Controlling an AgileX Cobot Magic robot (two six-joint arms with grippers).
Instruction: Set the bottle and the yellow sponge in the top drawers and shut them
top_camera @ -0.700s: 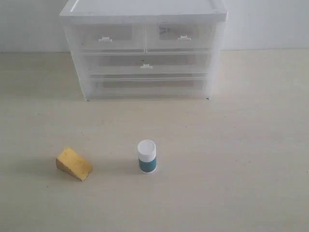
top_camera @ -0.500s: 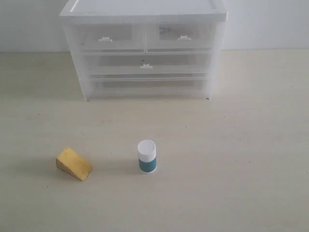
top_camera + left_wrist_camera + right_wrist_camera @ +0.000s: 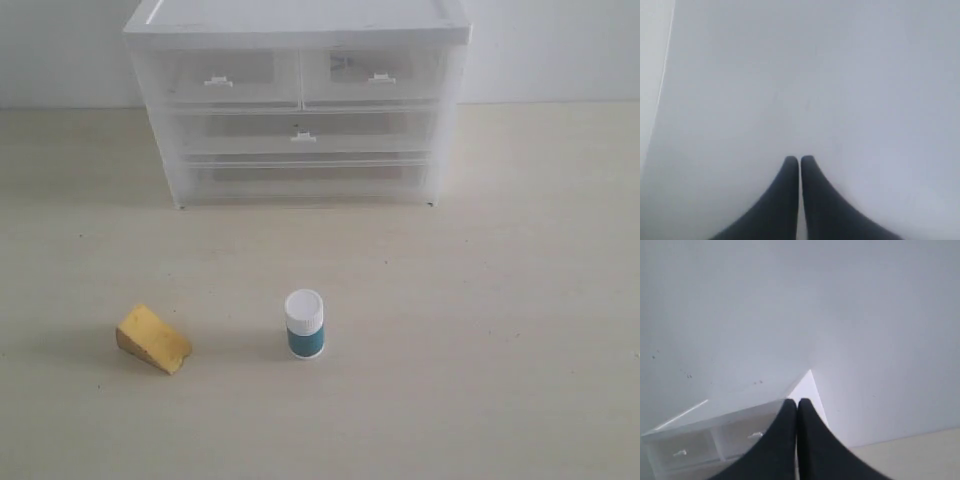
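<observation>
Set out for an easy start: the bottle [image 3: 304, 324] upright on the worktop [image 3: 500, 300], cap up, near the front middle; the yellow sponge [image 3: 152, 339] lying well apart to its left, sloped face up. Probably spaced for one item per arm, with the sponge on the left arm's side and the bottle nearer the centre.

Further back, the white unit [image 3: 300, 20], with the left top drawer [image 3: 220, 78] and the right top drawer [image 3: 375, 75] both pushed in flush, handles forward. Opening needed, then, before any placing.

Left tool [image 3: 799, 159]: fingers pressed together, clamping nothing, aimed at a blank pale surface. Right tool [image 3: 797, 401]: likewise together and empty, held high and looking towards the unit's top corner. Both on the move, with nothing yet touched.

Neither arm visible in the exterior view. Drawer contents hard to read through the cloudy fronts; a dark smudge in the right top drawer, impossible to identify. Bottle and sponge absent from both wrist views.
</observation>
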